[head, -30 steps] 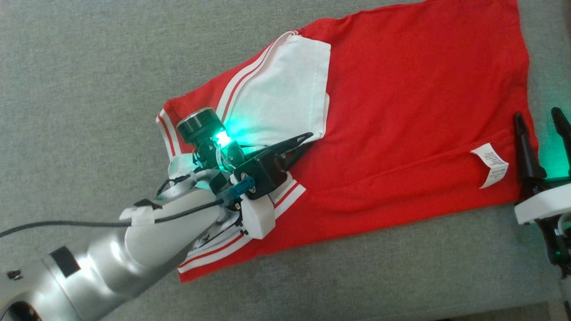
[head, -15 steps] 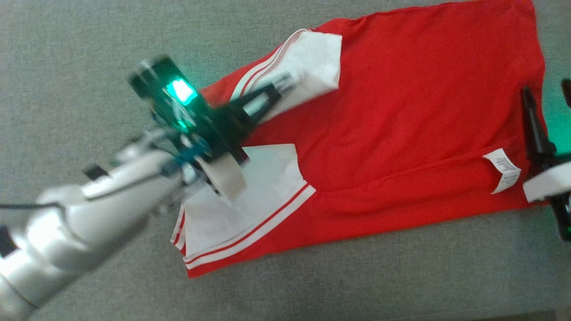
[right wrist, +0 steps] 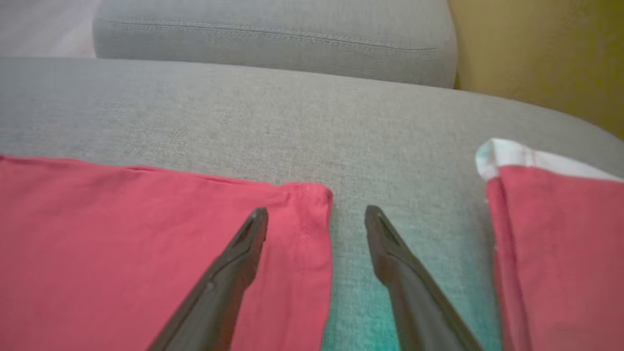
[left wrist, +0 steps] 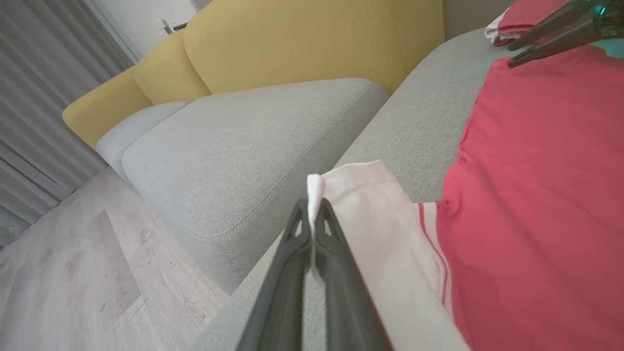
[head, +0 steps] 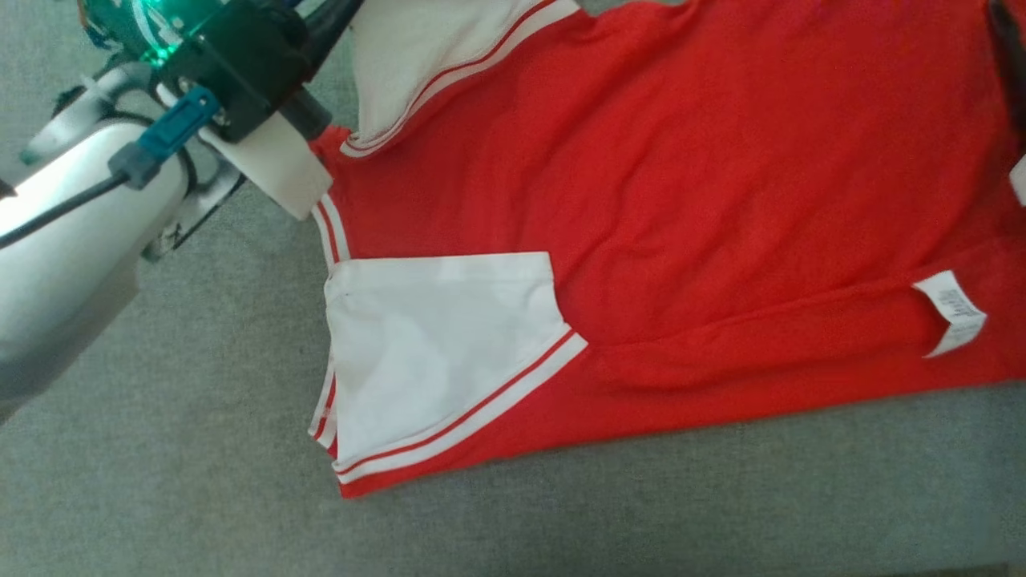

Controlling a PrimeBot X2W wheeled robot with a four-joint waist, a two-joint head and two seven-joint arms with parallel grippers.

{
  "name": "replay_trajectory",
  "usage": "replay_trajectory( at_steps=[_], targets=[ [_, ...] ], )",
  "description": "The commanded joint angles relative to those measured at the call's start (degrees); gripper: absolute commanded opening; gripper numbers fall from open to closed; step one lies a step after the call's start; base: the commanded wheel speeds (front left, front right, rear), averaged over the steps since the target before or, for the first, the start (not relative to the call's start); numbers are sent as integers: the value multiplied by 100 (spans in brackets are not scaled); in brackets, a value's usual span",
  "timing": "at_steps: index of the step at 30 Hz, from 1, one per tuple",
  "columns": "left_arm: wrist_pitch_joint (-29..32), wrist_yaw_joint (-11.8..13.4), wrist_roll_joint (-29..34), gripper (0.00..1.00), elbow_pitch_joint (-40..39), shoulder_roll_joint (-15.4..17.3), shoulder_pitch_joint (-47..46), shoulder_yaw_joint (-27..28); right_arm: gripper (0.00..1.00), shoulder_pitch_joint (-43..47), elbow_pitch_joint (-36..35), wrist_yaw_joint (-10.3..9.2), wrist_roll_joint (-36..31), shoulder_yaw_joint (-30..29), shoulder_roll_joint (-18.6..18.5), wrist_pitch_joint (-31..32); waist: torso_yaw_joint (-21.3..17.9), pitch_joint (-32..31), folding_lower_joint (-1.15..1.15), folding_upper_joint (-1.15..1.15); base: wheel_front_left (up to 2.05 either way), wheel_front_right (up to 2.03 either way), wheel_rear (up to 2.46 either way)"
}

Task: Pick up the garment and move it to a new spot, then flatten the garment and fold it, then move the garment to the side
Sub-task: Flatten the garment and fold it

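Two grippers on my feeds: left gripper [left wrist: 312,210] pinched tight on the red T-shirt's [head: 681,176] white sleeve [left wrist: 375,214]; right gripper [right wrist: 317,214] gapes, empty, over the sofa [right wrist: 243,107].

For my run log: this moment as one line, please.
shirt: lying on sofa | left gripper: shut on sleeve | right gripper: open at shirt corner

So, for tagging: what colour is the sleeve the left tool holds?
White sleeve, red-striped edge; best in the head view.

Garment [head: 681,160] cut off top, right; label [head: 950,312] print unreadable.
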Motion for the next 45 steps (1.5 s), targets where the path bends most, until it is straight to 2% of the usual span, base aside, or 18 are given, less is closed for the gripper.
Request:
replay_trajectory(
  at_steps=[1, 5, 6, 8, 9, 11, 12, 15, 22, 30, 38, 45],
  targets=[
    [-6, -23, 53, 0, -75, 237, -268, 323, 100, -40, -82, -5, 31, 59, -217, 75, 60, 64, -1, 0, 0, 0, 0],
    [-53, -64, 64, 0, 43, 192, -337, 309, 98, -322, 121, -5, 80, 217, -335, 244, 113, 133, -1, 0, 0, 0, 0],
    [-65, -73, 67, 0, 72, 179, -351, 303, 82, -368, 162, -5, 81, 259, -363, 270, 122, 142, -1, 0, 0, 0, 0],
    [-87, -97, 67, 0, 139, 165, -379, 296, 57, -432, 229, -5, 111, 322, -400, 296, 134, 156, -1, 0, 0, 0, 0],
    [-98, -112, 65, 0, 177, 162, -393, 293, 41, -455, 258, -5, 127, 348, -417, 302, 137, 160, -1, 0, 0, 0, 0],
    [-110, -131, 68, 0, 243, 155, -416, 282, 25, -503, 299, -5, 143, 404, -458, 299, 140, 159, -1, 0, 0, 0, 0],
    [-110, -131, 68, 0, 243, 155, -416, 282, 25, -503, 299, -5, 143, 404, -458, 299, 140, 159, -1, 0, 0, 0, 0],
    [-132, -165, 63, 0, 338, 165, -448, 274, 0, -555, 346, -5, 165, 476, -501, 258, 138, 145, -1, 0, 0, 0, 0],
    [-282, -231, 70, 0, 574, 235, -595, 329, 0, -692, 338, -5, 253, 642, -567, 122, 107, 112, -1, 0, 0, 0, 0],
    [-625, -520, 187, 0, 1234, 276, -1124, 416, 0, -1155, 289, -5, 438, 598, -492, -280, 33, 175, -1, 0, 0, 0, 0],
    [-1079, -616, 309, 0, 1976, 58, -1833, 596, 0, -1678, 338, -5, 406, 436, -471, -801, 28, 191, -1, 0, 0, 0, 0],
    [-1304, -627, 74, 0, 2098, -85, -1449, 605, 0, -1456, 374, -5, 531, 434, -526, -1008, 197, 31, -1, 0, 0, 0, 0]
  ],
)
